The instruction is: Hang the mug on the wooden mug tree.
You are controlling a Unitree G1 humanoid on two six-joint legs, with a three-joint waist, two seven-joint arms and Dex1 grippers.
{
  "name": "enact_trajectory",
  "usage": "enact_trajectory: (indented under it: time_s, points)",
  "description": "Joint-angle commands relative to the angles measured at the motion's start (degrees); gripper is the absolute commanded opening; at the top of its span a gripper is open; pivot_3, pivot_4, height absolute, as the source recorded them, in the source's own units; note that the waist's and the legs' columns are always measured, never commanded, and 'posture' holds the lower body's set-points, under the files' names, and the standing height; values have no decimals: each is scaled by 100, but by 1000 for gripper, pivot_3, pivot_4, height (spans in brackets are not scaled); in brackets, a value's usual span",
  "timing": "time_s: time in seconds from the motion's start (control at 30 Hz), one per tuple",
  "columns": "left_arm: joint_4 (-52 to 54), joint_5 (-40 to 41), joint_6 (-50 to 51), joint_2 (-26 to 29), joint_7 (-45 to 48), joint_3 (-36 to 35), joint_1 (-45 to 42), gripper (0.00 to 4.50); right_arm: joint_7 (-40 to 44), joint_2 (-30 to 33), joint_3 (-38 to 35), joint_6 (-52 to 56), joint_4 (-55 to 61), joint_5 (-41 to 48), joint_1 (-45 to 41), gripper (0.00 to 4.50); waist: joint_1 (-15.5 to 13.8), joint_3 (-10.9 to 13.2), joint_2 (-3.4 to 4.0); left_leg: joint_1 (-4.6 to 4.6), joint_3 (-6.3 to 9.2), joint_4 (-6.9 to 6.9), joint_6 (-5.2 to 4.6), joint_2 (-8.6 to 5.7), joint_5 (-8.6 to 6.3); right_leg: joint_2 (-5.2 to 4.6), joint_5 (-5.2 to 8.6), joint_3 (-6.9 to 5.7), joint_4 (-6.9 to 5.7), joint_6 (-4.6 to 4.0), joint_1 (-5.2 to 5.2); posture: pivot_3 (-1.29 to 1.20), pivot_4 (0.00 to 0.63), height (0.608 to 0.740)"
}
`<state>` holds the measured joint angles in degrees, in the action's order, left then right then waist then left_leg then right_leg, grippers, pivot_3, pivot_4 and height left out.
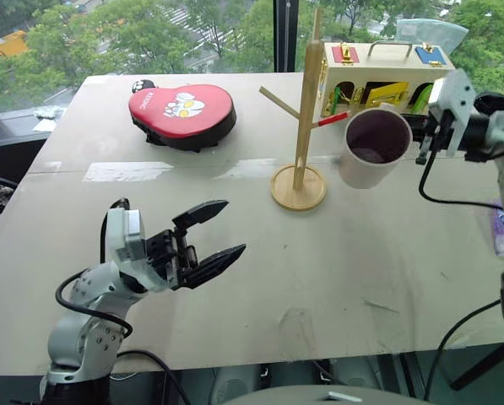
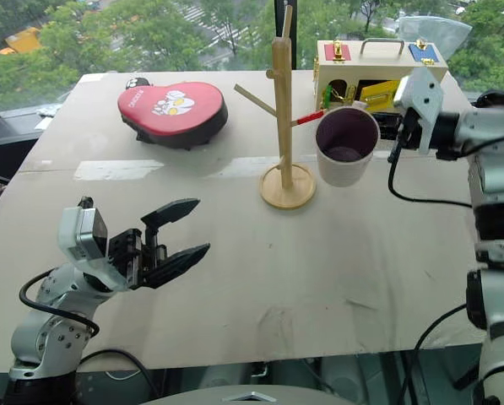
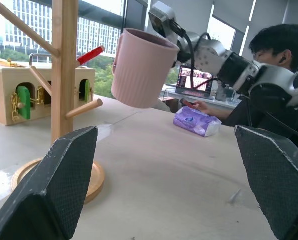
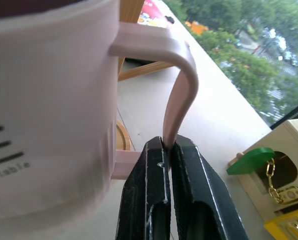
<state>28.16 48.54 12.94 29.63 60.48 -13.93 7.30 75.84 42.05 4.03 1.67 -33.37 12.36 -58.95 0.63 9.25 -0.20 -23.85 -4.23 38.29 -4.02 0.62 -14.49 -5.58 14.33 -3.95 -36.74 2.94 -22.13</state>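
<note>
Just right of the wooden mug tree (image 1: pixel 303 126), lifted clear of the table (image 1: pixel 235 253): the mug (image 1: pixel 375 148), mouth tilted toward the near side. Pinched by its loop handle (image 4: pixel 181 85) between the clamped fingers of the right gripper (image 4: pixel 169 150). Left gripper (image 1: pixel 211 238) at near left, spread wide and empty. Likely rigid, glazed, slick and breakable ceramic; thin handle grip may let it swing. Loop needs threading over the red-tipped peg (image 1: pixel 329 120).

Pink mug (image 1: pixel 376 148) airborne beside upright mug tree (image 1: pixel 302 126).
</note>
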Motion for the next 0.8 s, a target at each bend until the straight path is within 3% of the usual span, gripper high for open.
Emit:
enact_trajectory:
  time_s: [0.03, 0.4, 0.5, 0.6, 0.77, 0.8]
  points:
    - [460, 95, 2, -41, -265, -28, 126, 4500, 452, -109, 146, -563, -869, -281, -731, 12, 10, 2, 0, 0, 1, 1, 0, 0, 0, -3, 0, 0, -1, 0, 0, 0, 150, 731]
    - [669, 60, -92, -203, -684, 7, 327, 4500, 590, -1184, 607, -1226, -2921, -1145, -2047, 12, 32, 4, 4, 2, -1, 0, 3, 0, 1, -23, 0, -4, -6, -1, -2, 0, 150, 731]
    - [576, 64, -224, -244, -590, -73, 429, 4500, 188, -1383, 687, -1268, -3280, -1430, -2133, 12, 33, 5, 5, 2, -1, 0, 4, 0, 1, -24, 0, -6, -5, -1, -2, 0, 150, 731]
    - [531, 38, -337, -266, -495, -70, 529, 4500, 146, -1267, 550, -1501, -3356, -1444, -2001, 834, 21, 5, 6, 2, -1, 1, 5, -3, 1, -28, 0, -10, -6, -2, -1, 0, 150, 731]
    - [497, -14, -369, -199, -491, -64, 556, 4500, 94, -657, -52, -1458, -2628, -965, -1411, 3010, 2, 5, 5, 0, 1, 1, 5, -6, 1, -32, 0, -18, -4, -1, 0, 0, 150, 731]
    - [478, -52, -365, -178, -510, -58, 541, 4500, 185, -502, -198, -1283, -2272, -800, -1170, 3010, 3, 6, 5, 0, 0, 1, 5, -7, 1, -33, 0, -18, -3, -1, 0, 0, 150, 731]
